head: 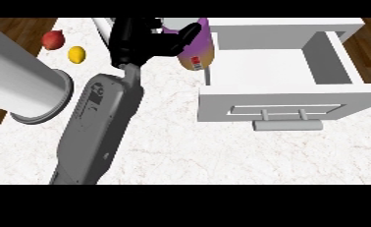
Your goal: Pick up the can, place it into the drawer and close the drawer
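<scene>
The can [199,53], purple on top and orange lower down with a small label, leans just left of the open white drawer [275,104]. My left hand [141,39] is at the can's left side, thumb over its top and fingers curled round it, hiding part of it. The grey forearm [98,123] runs up from the lower left. I cannot tell whether the can touches the counter. The drawer's inside shows nothing in it, and its handle [288,115] faces me. My right hand does not show.
A red fruit [52,39] and a yellow lemon [76,54] lie at the back left. A large grey cylinder [29,86] fills the left edge. The marble counter [181,157] stretches in front of the drawer.
</scene>
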